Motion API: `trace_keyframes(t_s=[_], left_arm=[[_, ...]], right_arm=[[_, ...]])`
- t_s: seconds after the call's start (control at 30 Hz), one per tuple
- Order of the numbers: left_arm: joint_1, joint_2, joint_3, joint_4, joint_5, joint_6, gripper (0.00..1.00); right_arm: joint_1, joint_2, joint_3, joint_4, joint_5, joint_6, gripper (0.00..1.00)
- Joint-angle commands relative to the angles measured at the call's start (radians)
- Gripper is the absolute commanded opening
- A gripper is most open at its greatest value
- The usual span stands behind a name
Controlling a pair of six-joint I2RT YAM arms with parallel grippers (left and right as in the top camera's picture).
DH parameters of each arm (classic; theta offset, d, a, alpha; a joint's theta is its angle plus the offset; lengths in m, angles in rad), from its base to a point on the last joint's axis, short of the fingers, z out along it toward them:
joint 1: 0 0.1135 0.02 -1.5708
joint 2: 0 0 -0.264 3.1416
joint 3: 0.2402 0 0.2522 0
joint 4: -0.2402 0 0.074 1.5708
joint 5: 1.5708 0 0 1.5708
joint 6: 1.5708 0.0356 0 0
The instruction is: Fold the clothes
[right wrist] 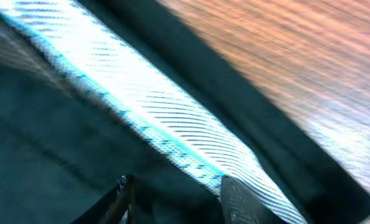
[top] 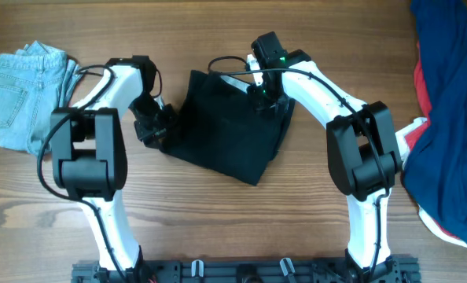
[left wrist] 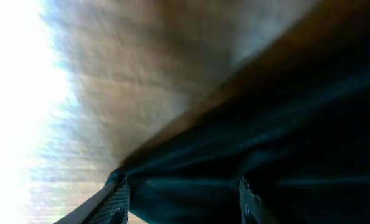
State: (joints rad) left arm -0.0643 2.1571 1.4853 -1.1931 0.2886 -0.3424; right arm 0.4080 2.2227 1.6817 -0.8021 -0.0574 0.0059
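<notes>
Black garment (top: 218,130) at centre of table (top: 218,232), between both grippers.

Left gripper (top: 151,126): at garment's left edge. Fingers (left wrist: 118,202) apart in wrist view, dark cloth lying across the gap; no clamp evident.

Right gripper (top: 263,94): over far right corner. Fingers (right wrist: 238,199) apart, striped band (right wrist: 154,118) running diagonally just beyond the tips; nothing pinched as far as visible.

Garment: doubled into a tilted four-sided bundle, one corner pointing toward near table edge. Nearly square; long axis judged far-left to near-right, not certain.

Key relation: cloth lies rightward of left gripper, leftward and nearward of right gripper. Neither arm nearer; each at its own side, so next fold probably carries one edge across toward the other.

Denim (top: 25,94) far left, navy-and-red garment (top: 450,102) far right, both well apart from the grippers.
</notes>
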Motion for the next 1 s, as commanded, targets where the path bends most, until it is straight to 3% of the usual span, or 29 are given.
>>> trace_keyframes(t_s=[0.0, 0.17, 0.2, 0.27, 0.43, 0.67, 0.97], left_arm=[[-0.019, 0.022, -0.032, -0.012, -0.013, 0.024, 0.57], [0.004, -0.093, -0.032, 0.059, -0.013, 0.029, 0.62], [0.011, -0.127, -0.032, 0.092, -0.013, 0.028, 0.68], [0.015, -0.185, -0.032, 0.158, -0.009, 0.029, 1.0], [0.009, -0.203, -0.032, 0.343, 0.103, 0.09, 1.0], [0.003, -0.112, -0.032, 0.472, 0.33, 0.204, 1.0], [-0.08, -0.013, -0.032, 0.54, 0.298, 0.231, 1.0]], right_arm=[[-0.014, 0.012, -0.006, 0.002, 0.088, -0.006, 0.45], [-0.014, 0.012, -0.006, 0.002, 0.088, -0.006, 0.46], [-0.014, 0.012, -0.006, 0.003, 0.088, -0.006, 0.47], [-0.014, 0.012, -0.006, 0.002, 0.088, -0.006, 0.47], [-0.014, 0.012, -0.006, 0.002, 0.087, -0.006, 0.5], [-0.014, 0.012, -0.006, 0.005, 0.087, -0.006, 0.51], [-0.014, 0.012, -0.006, 0.006, 0.087, -0.005, 0.52]])
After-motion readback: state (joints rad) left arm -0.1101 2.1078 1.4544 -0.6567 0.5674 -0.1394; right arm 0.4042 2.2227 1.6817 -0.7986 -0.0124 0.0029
